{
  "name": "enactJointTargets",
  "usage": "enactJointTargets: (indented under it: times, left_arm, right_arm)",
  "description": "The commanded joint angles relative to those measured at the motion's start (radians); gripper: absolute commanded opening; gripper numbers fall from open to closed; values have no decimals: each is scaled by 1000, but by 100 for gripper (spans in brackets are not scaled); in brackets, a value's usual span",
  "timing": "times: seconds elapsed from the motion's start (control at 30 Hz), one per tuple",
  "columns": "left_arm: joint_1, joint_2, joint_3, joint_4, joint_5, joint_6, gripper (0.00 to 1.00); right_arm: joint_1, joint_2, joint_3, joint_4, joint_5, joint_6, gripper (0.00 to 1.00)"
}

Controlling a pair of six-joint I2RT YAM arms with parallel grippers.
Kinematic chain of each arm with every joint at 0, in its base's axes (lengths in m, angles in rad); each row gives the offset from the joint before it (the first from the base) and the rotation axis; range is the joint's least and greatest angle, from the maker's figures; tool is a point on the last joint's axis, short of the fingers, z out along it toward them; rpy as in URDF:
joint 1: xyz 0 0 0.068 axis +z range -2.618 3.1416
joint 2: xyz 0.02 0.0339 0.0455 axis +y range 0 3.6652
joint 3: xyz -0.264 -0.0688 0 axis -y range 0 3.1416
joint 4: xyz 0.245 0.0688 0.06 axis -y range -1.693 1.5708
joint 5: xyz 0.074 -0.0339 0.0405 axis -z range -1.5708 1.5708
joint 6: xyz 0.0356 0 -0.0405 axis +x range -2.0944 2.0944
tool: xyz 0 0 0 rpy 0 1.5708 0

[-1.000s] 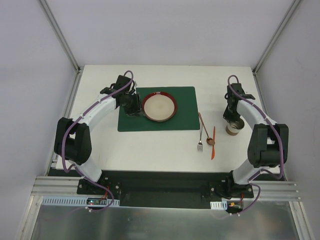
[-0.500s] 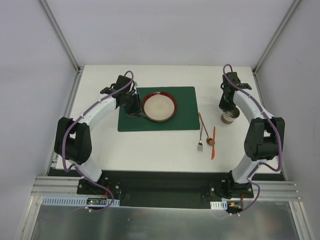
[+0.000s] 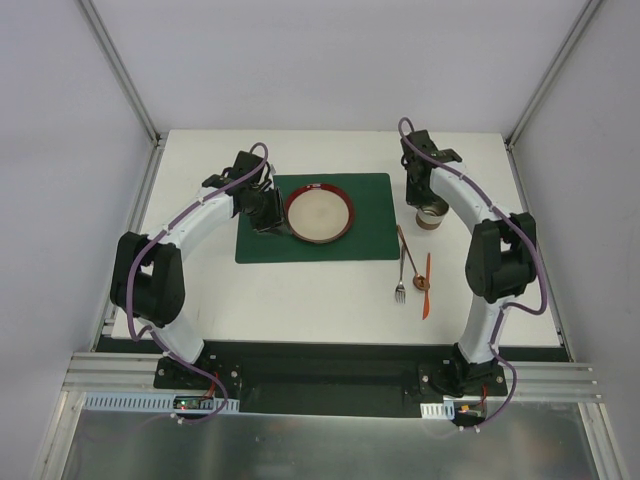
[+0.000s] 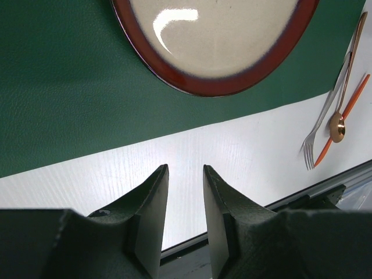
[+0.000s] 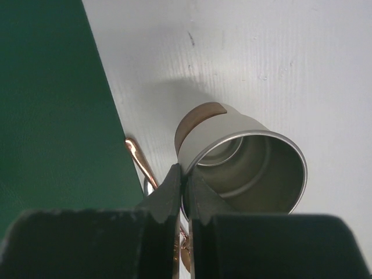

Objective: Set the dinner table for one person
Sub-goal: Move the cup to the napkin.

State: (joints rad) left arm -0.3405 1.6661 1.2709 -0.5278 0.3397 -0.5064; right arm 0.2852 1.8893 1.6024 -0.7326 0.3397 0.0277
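— Right claw (image 5: 184, 174): state?
— Pinched tight on cup (image 5: 244, 163) rim, one finger inside, one outside. Cup metal, brown band round the outside. Resting or lifted: cannot tell.
— Around it?
— Just right of green mat (image 3: 370, 240), off its far right corner, over white table (image 3: 300, 290). Nearer the arm bases: copper spoon (image 3: 410, 258), fork (image 3: 400, 292) and orange utensil (image 3: 427, 290), close together on bare table, right of mat.
— Left claw (image 4: 185, 174)?
— Narrow gap, nothing between the fingers. Hanging over mat's left edge, just beside plate (image 3: 318, 213).
— Plate?
— Red rim, cream middle, flat on mat, near the centre.
— Table itself?
— Under everything: white, flat, matte, aluminium posts at the far corners, both arms bolted along the near edge.
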Motion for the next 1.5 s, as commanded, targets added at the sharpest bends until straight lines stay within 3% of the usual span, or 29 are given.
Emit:
enactJointTargets:
  times: [0.0,0.73,1.47]
  left_arm:
    - [-2,-9,22,3,12,19,30]
    - [-2,73,51,5,19,17,29]
    - [1,144,76,3,28,42,27]
  right_arm:
    - [40,28,86,-37,64,-63,0]
    - [94,125,172,102,-24,-221,1]
    - [190,301,384,119,-133,-422,0]
